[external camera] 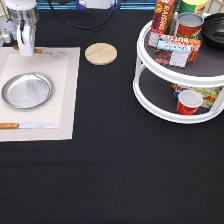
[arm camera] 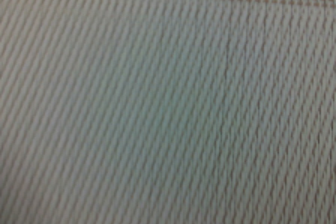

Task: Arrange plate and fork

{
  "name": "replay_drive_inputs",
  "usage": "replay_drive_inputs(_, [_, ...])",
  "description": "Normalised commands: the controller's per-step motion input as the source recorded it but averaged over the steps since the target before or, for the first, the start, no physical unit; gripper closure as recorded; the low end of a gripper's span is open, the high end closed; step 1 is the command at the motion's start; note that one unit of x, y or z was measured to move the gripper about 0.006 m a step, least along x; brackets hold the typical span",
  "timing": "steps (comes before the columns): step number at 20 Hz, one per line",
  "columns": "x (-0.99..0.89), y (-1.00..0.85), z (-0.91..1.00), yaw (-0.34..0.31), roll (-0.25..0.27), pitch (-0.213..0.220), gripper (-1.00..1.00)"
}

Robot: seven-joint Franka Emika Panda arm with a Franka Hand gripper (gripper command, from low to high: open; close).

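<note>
Hovering low over the pale woven placemat (external camera: 65,85), my tool (external camera: 27,50) sits at the orange-handled fork (external camera: 40,50); I cannot tell its opening. The round silver metal plate (external camera: 27,90) lies just below it.

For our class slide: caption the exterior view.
Gripper down at the fork above the plate on the placemat.

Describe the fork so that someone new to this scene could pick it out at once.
Find the pale placemat at the exterior view's left, with the plate on it. Along the mat's top edge, right at the gripper, is the fork, its orange-brown handle partly hidden. Unlike the knife at the mat's bottom edge, it has no long flat blade.
</note>
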Motion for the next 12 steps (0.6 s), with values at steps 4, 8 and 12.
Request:
replay_drive_inputs(4, [0.01,-0.40,-0.25,-0.057,0.038,-0.006,1.00])
replay_drive_inputs(8, [-0.01,-0.24,-0.17,-0.061,0.024,0.018,1.00])
replay_drive_inputs(12, [0.01,-0.13,-0.03,-0.048,0.030,0.040,1.00])
